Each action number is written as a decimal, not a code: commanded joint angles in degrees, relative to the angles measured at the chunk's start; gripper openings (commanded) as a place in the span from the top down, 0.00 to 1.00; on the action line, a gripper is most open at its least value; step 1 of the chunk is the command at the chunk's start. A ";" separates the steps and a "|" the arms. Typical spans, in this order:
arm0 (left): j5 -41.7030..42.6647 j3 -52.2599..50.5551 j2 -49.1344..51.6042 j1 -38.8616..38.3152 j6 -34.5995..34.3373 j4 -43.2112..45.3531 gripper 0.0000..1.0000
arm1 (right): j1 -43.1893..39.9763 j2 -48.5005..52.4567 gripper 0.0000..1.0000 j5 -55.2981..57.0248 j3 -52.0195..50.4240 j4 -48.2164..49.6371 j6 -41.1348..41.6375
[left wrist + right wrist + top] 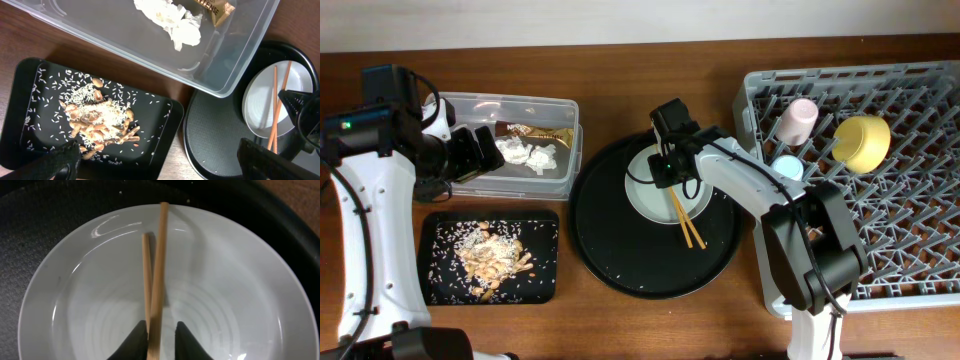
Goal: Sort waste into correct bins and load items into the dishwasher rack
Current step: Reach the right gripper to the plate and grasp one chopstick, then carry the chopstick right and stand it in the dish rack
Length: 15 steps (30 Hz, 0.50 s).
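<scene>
Brown wood forms the worktop (650, 60) seen from overhead. At far left, crumpled tissue (530, 152) and a foil wrapper (535, 132) are seen inside a clear tub (510, 100), with the left end effector (472, 150) held over its left end. Just below the tub, the food scraps (490, 255) are spread on a flat black tray (545, 285). A round black tray (610, 230) is placed mid-worktop. The plate (645, 195) rests on it, and the chopsticks (685, 222) are laid across the plate. The right end effector (670, 170) is lowered over the plate. At right, a pink cup (798, 120), a light-blue cup (786, 168) and a yellow bowl (863, 142) are held in the dishwasher rack (910, 230).

From the left wrist, the left end effector (157, 155) is shown spread wide, with nothing gripped, above the flat black tray (160, 130) and its food scraps (100, 122). The clear tub (235, 60), tissue (175, 22) and foil wrapper (220, 10) are seen beyond. The plate (260, 100) and chopsticks (275, 110) lie to the right.

From the right wrist, the right end effector (161, 340) is drawn narrow, with a finger set on either side of the chopsticks (157, 270) on the plate (225, 305). Whether the wood is actually pinched cannot be told.
</scene>
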 commanded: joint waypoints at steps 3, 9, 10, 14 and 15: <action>-0.02 0.17 -0.96 0.17 -0.55 0.02 0.01 | 0.11 0.96 0.86 -0.59 -1.57 0.61 0.39; -0.02 0.17 -0.94 0.17 -0.55 0.02 0.01 | 0.11 0.92 0.91 -1.07 -1.79 0.74 0.37; -0.02 0.17 -0.96 0.17 -0.55 0.02 0.01 | 0.11 0.83 0.92 -1.33 -1.53 0.50 0.37; -0.02 0.17 -0.94 0.17 -0.55 0.02 0.01 | 0.11 -0.20 0.92 -2.75 0.44 -1.88 0.35; -0.02 0.17 -0.96 0.17 -0.55 0.02 0.01 | 0.11 -0.83 0.92 -2.75 0.98 -2.49 0.35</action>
